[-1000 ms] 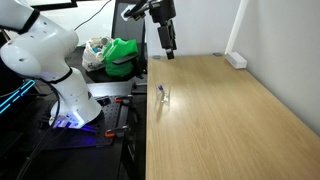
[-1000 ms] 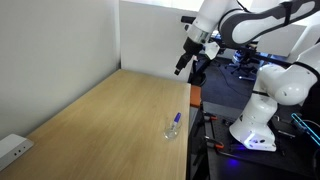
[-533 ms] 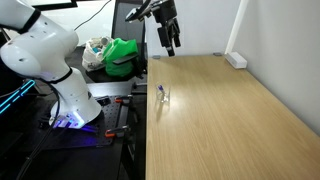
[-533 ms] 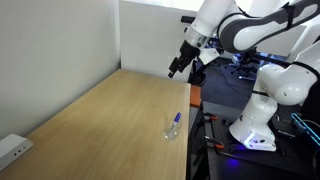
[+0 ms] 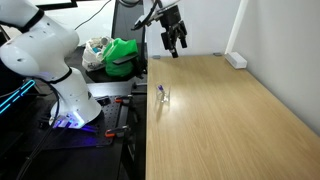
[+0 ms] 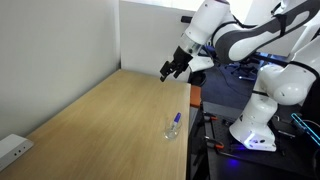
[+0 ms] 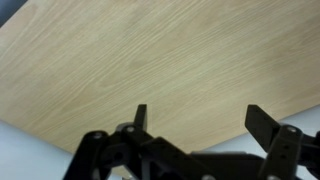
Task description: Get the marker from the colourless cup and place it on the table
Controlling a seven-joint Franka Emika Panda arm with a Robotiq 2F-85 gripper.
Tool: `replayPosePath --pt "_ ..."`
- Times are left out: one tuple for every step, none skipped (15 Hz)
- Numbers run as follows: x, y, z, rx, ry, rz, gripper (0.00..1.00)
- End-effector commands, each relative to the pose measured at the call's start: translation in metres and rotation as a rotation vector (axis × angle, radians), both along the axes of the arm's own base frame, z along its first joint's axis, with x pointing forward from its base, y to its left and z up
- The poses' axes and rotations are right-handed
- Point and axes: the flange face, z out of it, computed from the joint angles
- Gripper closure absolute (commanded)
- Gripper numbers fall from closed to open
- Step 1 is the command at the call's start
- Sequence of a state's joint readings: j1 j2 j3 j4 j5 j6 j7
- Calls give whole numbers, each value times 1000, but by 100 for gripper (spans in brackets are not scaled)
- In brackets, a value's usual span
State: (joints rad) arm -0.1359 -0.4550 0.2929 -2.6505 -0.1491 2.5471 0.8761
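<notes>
My jaws hang wide apart, empty, over the desk (image 5: 230, 110); the marker (image 5: 160, 90) stands in the colourless cup (image 5: 162, 100) at six o'clock.

The marker (image 6: 176, 120) in the colourless cup (image 6: 172, 131) near the table (image 6: 105, 120) edge — end effector (image 6: 166, 72) well apart, higher up.

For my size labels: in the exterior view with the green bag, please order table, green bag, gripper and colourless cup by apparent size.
1. table
2. green bag
3. gripper
4. colourless cup
Places 2 and 3 look close, so unsure.
</notes>
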Motion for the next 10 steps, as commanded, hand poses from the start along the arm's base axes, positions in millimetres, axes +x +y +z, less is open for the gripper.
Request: replayPosePath --pt "18 6 0 3 -65 -94 0" --pt "21 8 -1 -2 -82 -114 0" --pt "24 10 -2 -7 -92 -124 0" --pt "26 12 -3 -10 -95 -119 0" --pt "14 9 -3 -14 -68 -103 0" --pt "17 10 -3 -16 -71 -106 0" --pt "18 11 -4 -15 -70 -109 0" --pt "19 11 -4 -14 -70 -111 0" --pt "20 11 -4 -13 -70 -111 0" --pt "20 11 -4 -13 -70 -111 0"
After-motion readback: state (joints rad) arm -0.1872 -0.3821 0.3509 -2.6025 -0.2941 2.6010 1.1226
